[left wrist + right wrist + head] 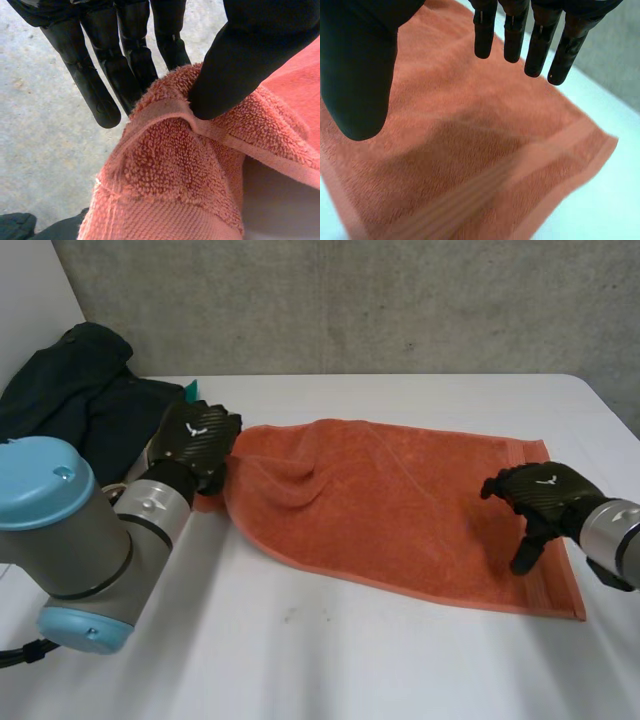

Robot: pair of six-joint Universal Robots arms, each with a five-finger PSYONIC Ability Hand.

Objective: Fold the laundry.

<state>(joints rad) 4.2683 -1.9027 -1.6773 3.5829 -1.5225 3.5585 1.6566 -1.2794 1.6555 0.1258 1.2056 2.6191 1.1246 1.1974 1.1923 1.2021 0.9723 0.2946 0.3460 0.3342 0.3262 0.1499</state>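
Left hand [200,435] pinches towel [400,500]; right hand [545,495] relaxed above.

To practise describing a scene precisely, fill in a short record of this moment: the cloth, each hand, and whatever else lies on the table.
Cloth: orange towel spread across the white table, its left end bunched and raised
Left hand: pinches the towel's hem at that left end, thumb against fingers
Right hand: open, fingers straight, over the towel's right end near a corner; contact unclear
Other items: pile of dark clothes at the table's far left
Fold: not yet made
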